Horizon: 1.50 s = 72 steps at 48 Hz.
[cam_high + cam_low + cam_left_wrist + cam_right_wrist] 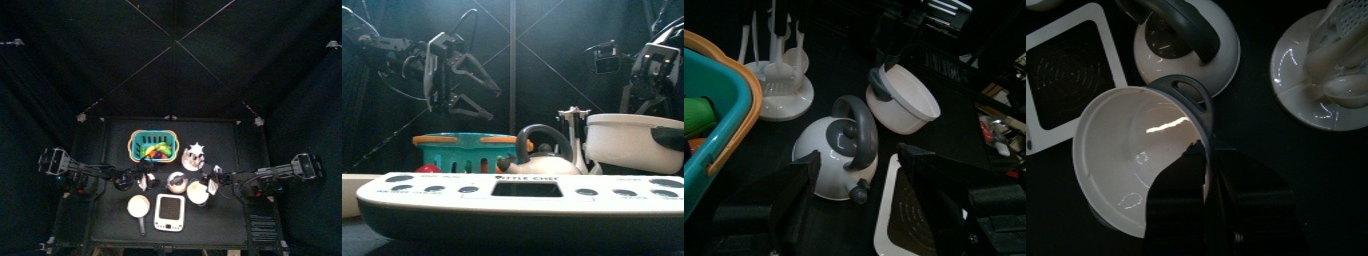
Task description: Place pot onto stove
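the stove (513,195) fills the front view's lower frame, its right end cut off, hiding the kettle's (543,160) base. right gripper (1207,180) covers the pot's (1126,150) rim, lower centre.

The things crowd the bench's (107,135) middle and front, leaving open surface toward its far edge and sides. The white stove (168,211) lies at the front with a white pan (139,207) just beside it. Behind it the pot (1140,155), held at its rim by the right claw (1200,160), stands almost against the kettle (842,148), and the gap between them looks too narrow to enter. The white rack (780,82) and the teal basket (465,151) close the space behind the kettle. The left claw (465,88) hangs open in front of the basket.
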### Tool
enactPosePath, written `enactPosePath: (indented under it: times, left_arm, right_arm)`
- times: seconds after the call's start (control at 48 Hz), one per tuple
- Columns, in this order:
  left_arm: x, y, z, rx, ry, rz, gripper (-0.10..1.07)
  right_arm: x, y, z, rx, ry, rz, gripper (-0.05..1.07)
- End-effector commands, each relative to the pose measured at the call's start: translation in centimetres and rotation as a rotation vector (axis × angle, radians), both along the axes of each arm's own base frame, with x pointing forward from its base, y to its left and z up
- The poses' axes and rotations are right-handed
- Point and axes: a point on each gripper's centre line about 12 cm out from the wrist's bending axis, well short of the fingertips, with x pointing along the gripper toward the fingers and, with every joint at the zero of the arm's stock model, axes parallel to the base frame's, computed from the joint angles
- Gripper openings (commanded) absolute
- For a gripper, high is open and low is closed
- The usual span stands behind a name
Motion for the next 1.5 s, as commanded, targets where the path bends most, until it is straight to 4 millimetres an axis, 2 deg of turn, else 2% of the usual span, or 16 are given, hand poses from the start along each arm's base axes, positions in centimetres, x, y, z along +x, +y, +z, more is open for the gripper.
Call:
enactPosePath:
  times: [0.0, 0.146, 0.312, 0.438, 0.625, 0.792, 0.896, 1.042, 1.271, 1.479]
  left_arm:
    - [0.1, 0.1, 0.8, 0.001, -0.030, 0.005, 0.96]
    - [0.1, 0.1, 0.9, 0.002, -0.032, 0.005, 0.96]
    - [-0.6, 0.3, 0.7, 0.003, -0.025, 0.009, 0.96]
    - [-1.5, 0.4, 0.7, -0.001, -0.026, 0.014, 0.96]
    - [-2.7, 0.7, 0.6, -0.028, -0.027, 0.040, 0.96]
    - [-3.2, 0.8, 0.4, -0.042, -0.022, 0.054, 0.96]
    - [-3.3, 0.8, 0.4, -0.039, -0.019, 0.051, 0.96]
    - [-3.3, 0.8, 0.3, -0.039, -0.017, 0.051, 0.96]
    - [-3.3, 0.8, 0.3, -0.041, -0.016, 0.051, 0.96]
    - [-3.3, 0.8, 0.3, -0.039, -0.016, 0.049, 0.96]
  right_arm:
    - [0.4, 0.1, 0.9, 0.008, -0.036, 0.002, 0.32]
    - [1.8, 0.8, 2.5, 0.028, -0.116, 0.029, 0.32]
    - [3.6, 1.4, 2.7, 0.067, -0.161, 0.043, 0.32]
    - [5.9, 2.6, 3.3, 0.100, -0.194, 0.067, 0.32]
    - [9.3, 4.0, 3.1, 0.093, -0.180, 0.105, 0.32]
    - [11.4, 5.1, 2.7, 0.078, -0.170, 0.138, 0.32]
    - [12.5, 5.9, 1.9, 0.073, -0.147, 0.155, 0.32]
    - [13.5, 6.4, 0.4, 0.070, -0.113, 0.164, 0.32]
    - [14.5, 6.7, 0.2, 0.071, -0.108, 0.164, 0.33]
    - [14.6, 6.6, -0.1, 0.063, -0.090, 0.158, 0.35]
